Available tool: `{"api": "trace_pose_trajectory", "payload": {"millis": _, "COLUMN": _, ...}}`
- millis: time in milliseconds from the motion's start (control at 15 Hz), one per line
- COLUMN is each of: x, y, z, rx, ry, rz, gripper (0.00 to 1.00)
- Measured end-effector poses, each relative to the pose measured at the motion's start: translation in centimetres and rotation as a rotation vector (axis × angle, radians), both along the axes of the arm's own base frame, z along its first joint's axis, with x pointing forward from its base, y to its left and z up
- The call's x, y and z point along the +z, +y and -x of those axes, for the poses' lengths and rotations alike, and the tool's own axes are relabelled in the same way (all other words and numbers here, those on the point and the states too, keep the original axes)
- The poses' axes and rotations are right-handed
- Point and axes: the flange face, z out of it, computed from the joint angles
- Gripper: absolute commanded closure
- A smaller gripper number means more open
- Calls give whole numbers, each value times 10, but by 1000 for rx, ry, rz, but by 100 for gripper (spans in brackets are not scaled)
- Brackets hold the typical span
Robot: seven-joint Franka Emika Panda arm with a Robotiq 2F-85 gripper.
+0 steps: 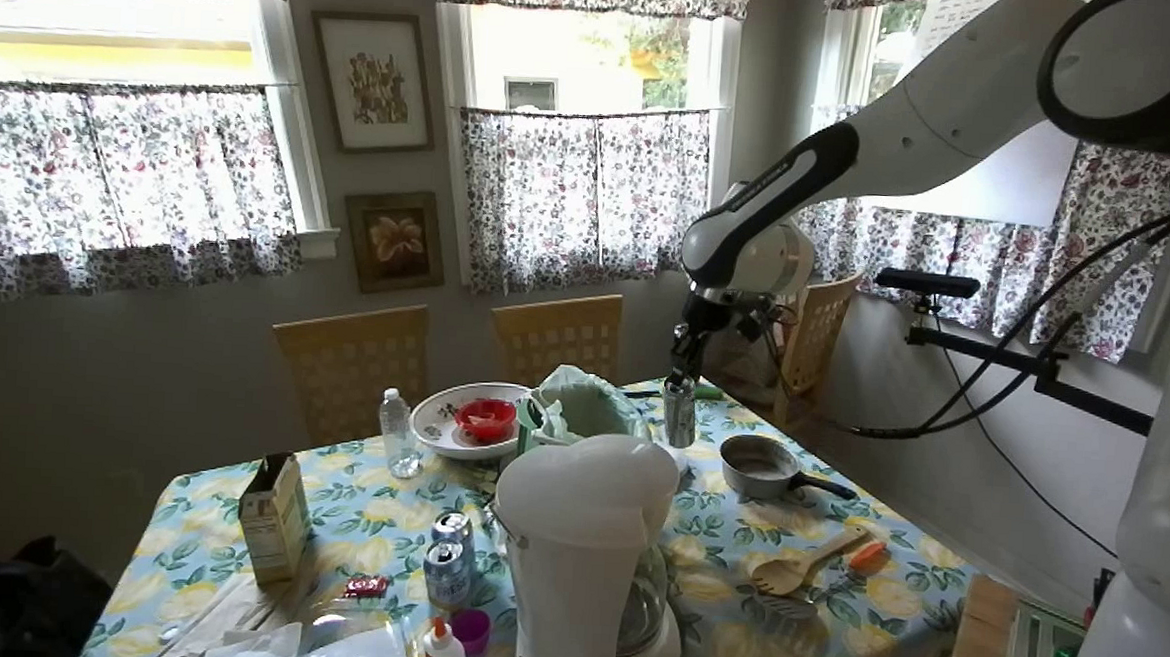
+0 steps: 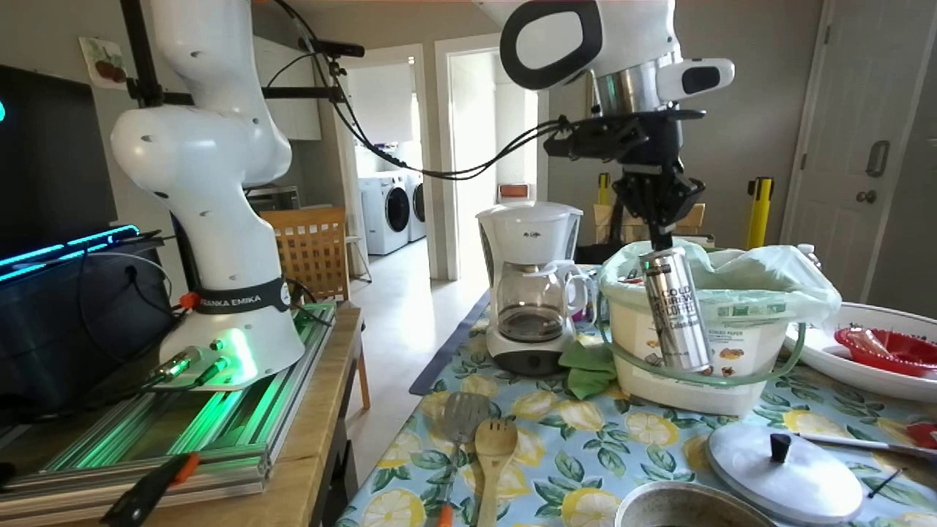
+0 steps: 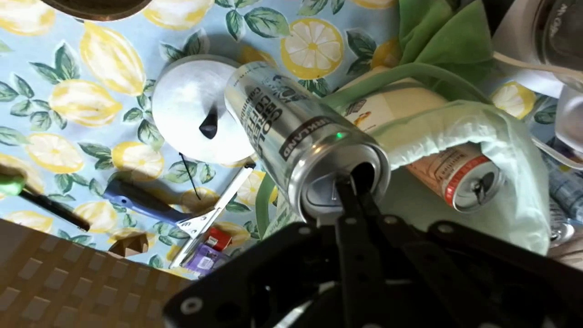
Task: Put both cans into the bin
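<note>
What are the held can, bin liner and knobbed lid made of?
Held can: probably aluminium; glossy silver with bright reflections.
Bin liner: likely thin plastic film; crinkled, pale green, translucent-looking.
Knobbed lid: seemingly metal; duller silver sheen, alloy unclear.

Four cans (image 1: 447, 577), one bin (image 2: 736, 348), one saucepan (image 1: 752, 484) and one coffee maker (image 2: 528, 293) show.

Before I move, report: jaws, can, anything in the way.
Jaws shut on Kirkland cold brew coffee can. Can tilted, outside the bag-lined bin. Bin's wall likely blocks sideways entry.
</note>
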Motion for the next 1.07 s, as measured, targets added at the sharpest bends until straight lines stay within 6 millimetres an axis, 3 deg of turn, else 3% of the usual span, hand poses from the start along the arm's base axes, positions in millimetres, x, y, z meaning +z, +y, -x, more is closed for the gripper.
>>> {"api": "trace_pose_trajectory", "payload": {"millis": 267, "x": 41, "y": 12, "z": 6, "rx": 21, "ry": -47, "rz": 11, "gripper": 100}}
{"api": "trace_pose_trajectory", "payload": {"millis": 467, "x": 62, "y": 30, "z": 4, "rx": 52, "ry": -81, "rz": 20, "gripper": 100}}
{"api": "trace_pose_trajectory", "payload": {"millis": 1067, "x": 89, "y": 88, "z": -15, "rx": 205, "ry": -156, "rz": 6, "gripper": 100}}
